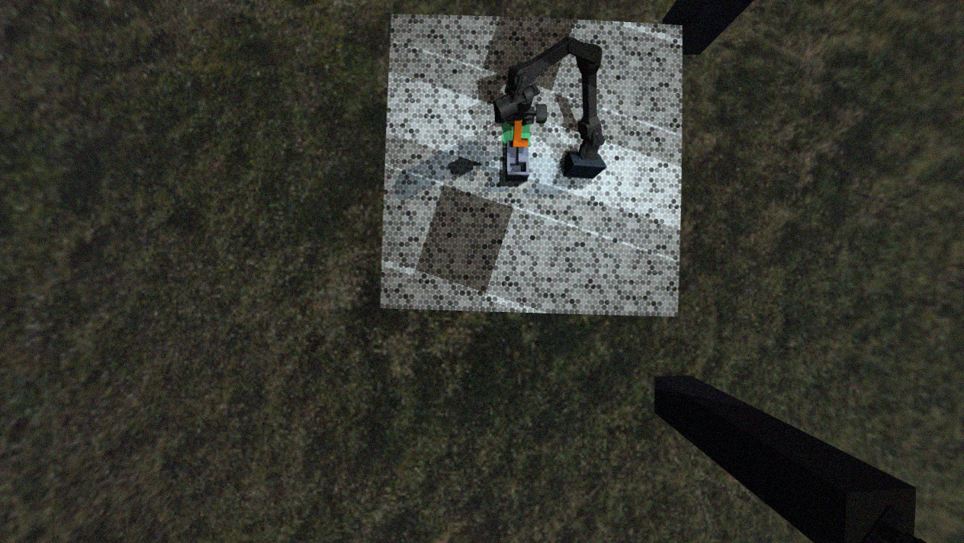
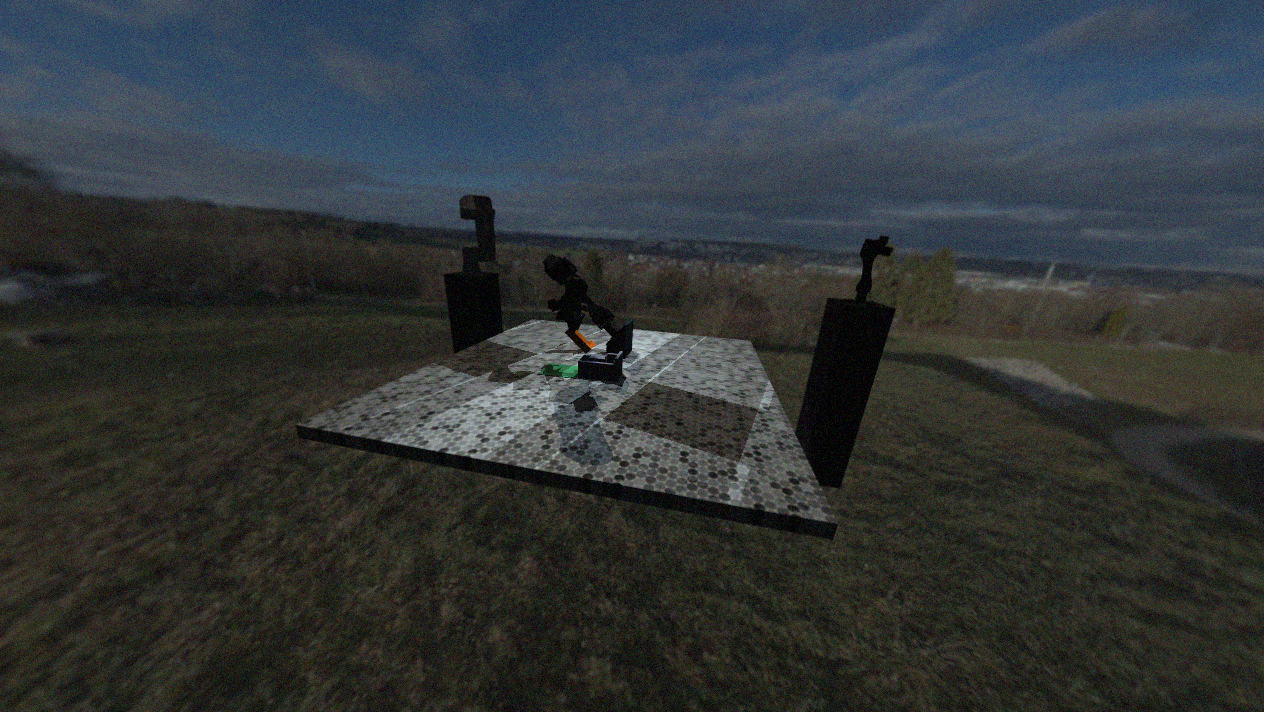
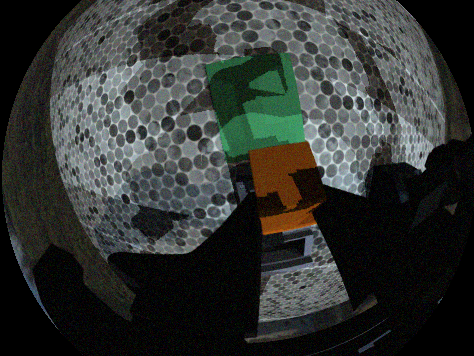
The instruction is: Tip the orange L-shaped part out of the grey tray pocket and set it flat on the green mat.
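Observation:
My gripper (image 1: pixel 518 120) (image 2: pixel 570 330) (image 3: pixel 282 194) is shut on the straight end of the orange L-shaped part (image 1: pixel 517 134) (image 2: pixel 581 341) (image 3: pixel 279 162). The part hangs in the air, sloping down from the fingers, with its L-shaped end lowest and toward the tray in the exterior view. The grey tray (image 1: pixel 517 177) (image 2: pixel 599 369) (image 3: pixel 308 242) stands on the table, its pocket empty. The green mat (image 1: pixel 506 133) (image 2: pixel 558 370) (image 3: pixel 277 127) lies against the tray's side; from above, the part covers some of it. The fingers' grip is dark in the top and exterior views.
The arm's base (image 1: pixel 584 164) stands to the right of the tray in the top view. Two dark pedestals (image 2: pixel 473 309) (image 2: pixel 840 389) with arms on them stand beyond the table (image 1: pixel 593 276) (image 2: pixel 495 415). Shadows fall on the mat and table.

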Controlling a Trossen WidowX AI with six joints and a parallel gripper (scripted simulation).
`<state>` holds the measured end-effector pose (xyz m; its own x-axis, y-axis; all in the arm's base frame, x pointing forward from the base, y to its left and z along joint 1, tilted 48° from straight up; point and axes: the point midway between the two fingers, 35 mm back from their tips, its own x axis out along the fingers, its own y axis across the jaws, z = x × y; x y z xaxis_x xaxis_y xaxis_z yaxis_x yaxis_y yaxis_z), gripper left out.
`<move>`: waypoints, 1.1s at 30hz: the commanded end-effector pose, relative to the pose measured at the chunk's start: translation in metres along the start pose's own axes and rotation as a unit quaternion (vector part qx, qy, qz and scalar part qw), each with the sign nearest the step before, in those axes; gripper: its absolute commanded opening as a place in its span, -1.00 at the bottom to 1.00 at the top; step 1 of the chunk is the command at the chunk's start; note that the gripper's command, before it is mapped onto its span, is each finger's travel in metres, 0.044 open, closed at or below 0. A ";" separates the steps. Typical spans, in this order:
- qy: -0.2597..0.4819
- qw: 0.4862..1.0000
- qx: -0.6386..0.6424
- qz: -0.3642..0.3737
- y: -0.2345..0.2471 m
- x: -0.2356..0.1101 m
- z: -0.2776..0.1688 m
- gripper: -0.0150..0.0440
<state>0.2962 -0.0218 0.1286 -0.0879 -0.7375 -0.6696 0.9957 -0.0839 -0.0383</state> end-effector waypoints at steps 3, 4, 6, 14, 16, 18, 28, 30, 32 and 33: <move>-0.002 1.000 0.000 -0.001 -0.004 0.000 0.031 -0.49; -0.002 1.000 0.000 -0.001 -0.004 0.000 0.035 -0.49; -0.002 1.000 0.000 -0.001 -0.005 0.000 0.045 -0.49; -0.002 1.000 0.000 -0.001 -0.009 0.000 0.074 -0.49; -0.002 1.000 0.000 -0.001 -0.009 0.000 0.074 -0.49; -0.002 1.000 0.000 -0.001 -0.009 0.001 0.074 -0.49; -0.002 1.000 0.000 0.000 -0.009 0.015 0.074 -0.49; -0.002 1.000 0.000 0.000 -0.009 0.018 0.074 -0.49; -0.003 1.000 0.000 0.000 -0.009 0.021 0.074 -0.49; -0.003 1.000 0.000 0.000 -0.009 0.022 0.074 -0.49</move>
<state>0.2855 -0.0817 0.1721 -0.0851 -0.7386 -0.6688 0.9959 -0.0836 -0.0345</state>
